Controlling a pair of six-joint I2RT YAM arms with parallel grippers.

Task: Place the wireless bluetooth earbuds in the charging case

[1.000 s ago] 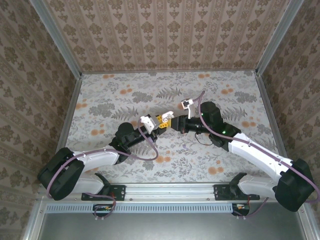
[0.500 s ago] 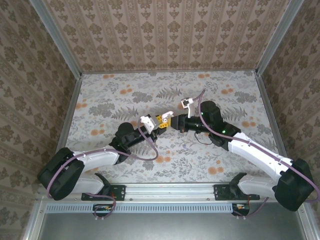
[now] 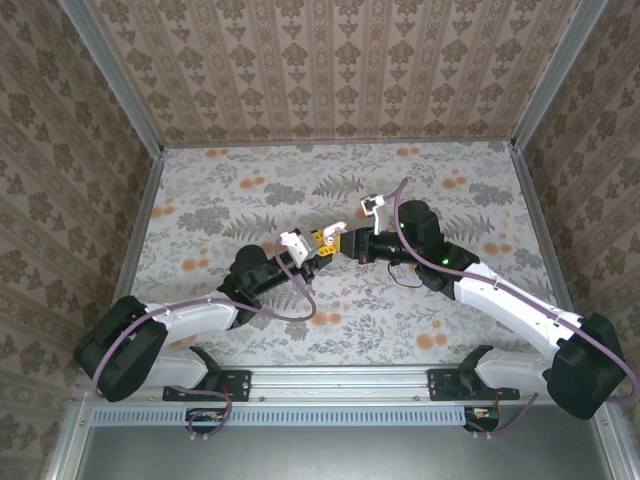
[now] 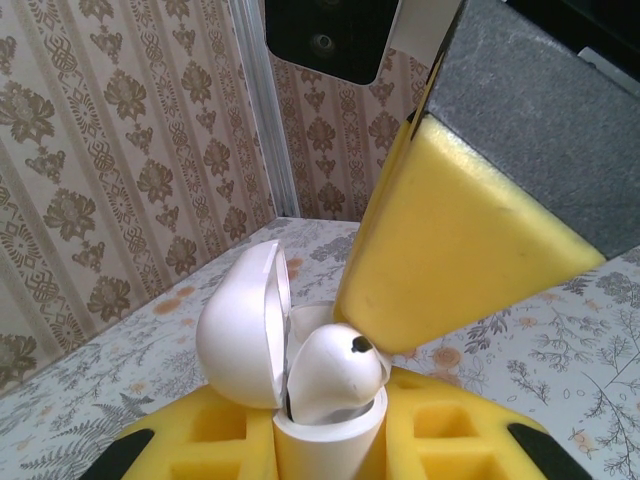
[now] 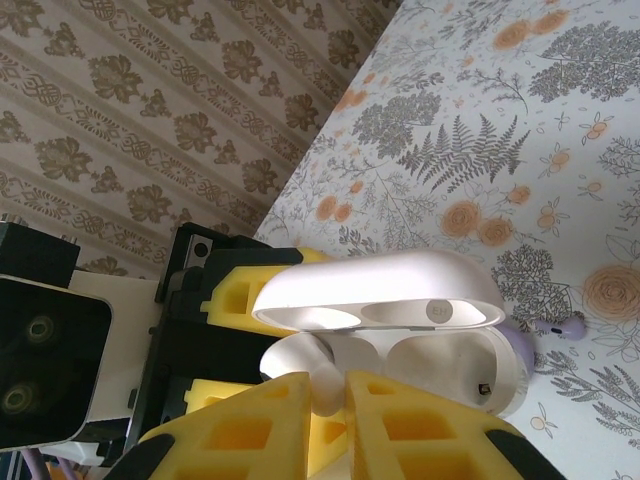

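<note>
Step in hand: you are seating an earbud (image 4: 335,368) in the charging case (image 5: 468,365). Its head sits at the mouth of one well, and I judge it not fully down.
Left gripper (image 4: 322,455): clamped on the lower body of the case, holding it over the middle of the table (image 3: 230,190) between the two arms, with the lid (image 4: 240,330) swung open.
Right gripper (image 5: 325,420): closed on the earbud, its yellow pads (image 5: 400,425) nearly meeting with the white piece pinched between them.
Case wells: from the right wrist camera, the well beside the earbud looks empty. I cannot tell where a second earbud lies.
Next move: press the earbud straight down along its well and keep it lined up. Part the right pads only once it sits flush. Hold your left grip firm so the case does not tip.
Watch: the open lid stands just beside the earbud, so steer your right gripper clear of it.
</note>
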